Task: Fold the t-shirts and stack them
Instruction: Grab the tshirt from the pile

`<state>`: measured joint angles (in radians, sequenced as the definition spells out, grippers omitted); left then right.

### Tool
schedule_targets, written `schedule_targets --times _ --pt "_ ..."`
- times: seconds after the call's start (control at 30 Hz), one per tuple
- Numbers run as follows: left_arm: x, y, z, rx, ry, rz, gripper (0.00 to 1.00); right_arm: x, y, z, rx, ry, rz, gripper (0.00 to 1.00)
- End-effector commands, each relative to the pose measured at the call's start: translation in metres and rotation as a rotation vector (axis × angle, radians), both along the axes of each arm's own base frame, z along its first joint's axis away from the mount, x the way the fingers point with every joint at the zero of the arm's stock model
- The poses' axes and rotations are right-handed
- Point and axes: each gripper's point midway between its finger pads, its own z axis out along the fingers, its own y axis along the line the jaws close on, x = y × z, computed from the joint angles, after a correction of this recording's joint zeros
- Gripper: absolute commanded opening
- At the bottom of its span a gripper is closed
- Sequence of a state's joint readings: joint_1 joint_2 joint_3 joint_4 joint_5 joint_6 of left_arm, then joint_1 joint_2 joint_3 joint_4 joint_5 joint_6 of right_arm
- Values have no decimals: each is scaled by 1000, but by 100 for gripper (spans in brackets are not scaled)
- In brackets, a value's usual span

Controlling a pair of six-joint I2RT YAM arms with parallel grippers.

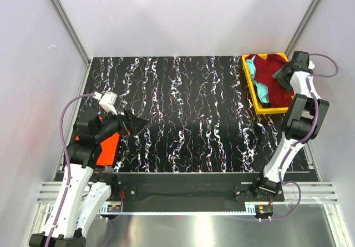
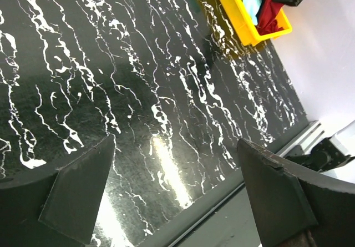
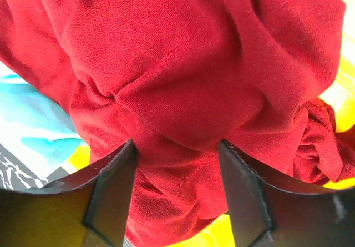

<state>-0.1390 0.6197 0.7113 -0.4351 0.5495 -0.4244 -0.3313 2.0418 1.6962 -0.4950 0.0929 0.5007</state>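
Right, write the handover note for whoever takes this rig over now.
Left jaws: open, empty, above the bare table.
Right jaws: down in the yellow tray, one on each side of a bunch of the dark red t-shirt; cannot tell if clamped.
Things: the turquoise t-shirt lies in the tray beside the red one. The orange t-shirt is at the table's near left edge, partly hidden under the left arm.
Done: no stack visible; cannot tell if the orange one is folded.
Left: get red and turquoise out, fold, stack.
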Motion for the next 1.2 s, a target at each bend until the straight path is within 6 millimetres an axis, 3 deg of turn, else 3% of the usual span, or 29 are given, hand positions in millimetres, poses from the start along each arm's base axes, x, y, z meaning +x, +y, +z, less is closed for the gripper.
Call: schedule_targets --times 0.0,0.03,0.07,0.17,0.2,0.23,0.3,0.47,0.7,0.87,0.93,1.03,1.17 --pt "7 -2 20 24 -102 -31 99 15 -14 27 -66 -65 -12 63" --pt "7 -3 19 29 -103 -36 99 15 -16 26 -75 -61 -9 59" --pt "7 -3 18 32 -104 -36 99 16 -18 25 -76 -62 -11 47" --pt "6 -4 18 39 -108 -44 99 15 -18 31 -79 -73 -17 26" --pt "6 -4 18 39 -111 -43 99 14 -19 33 -84 -74 -21 24" --pt "6 -4 17 42 -111 -42 99 12 -20 38 -93 -77 -29 26" --pt "6 -3 19 43 -118 -36 99 11 -19 44 -107 -82 -3 45" --pt "2 -4 22 43 -133 -47 99 6 -12 43 -88 -79 27 46" --pt "-4 -6 22 44 -138 -62 99 -4 -2 60 -49 -110 20 44" --pt "-5 -6 21 46 -137 -64 99 -28 12 57 4 -89 2 74" --pt "-6 -7 22 46 -137 -69 99 -37 17 58 21 -81 0 75" --pt "-6 -9 22 47 -133 -79 99 -54 34 37 109 -36 -10 75" --pt "-5 -11 21 50 -131 -82 99 -52 43 27 167 -42 -3 62"
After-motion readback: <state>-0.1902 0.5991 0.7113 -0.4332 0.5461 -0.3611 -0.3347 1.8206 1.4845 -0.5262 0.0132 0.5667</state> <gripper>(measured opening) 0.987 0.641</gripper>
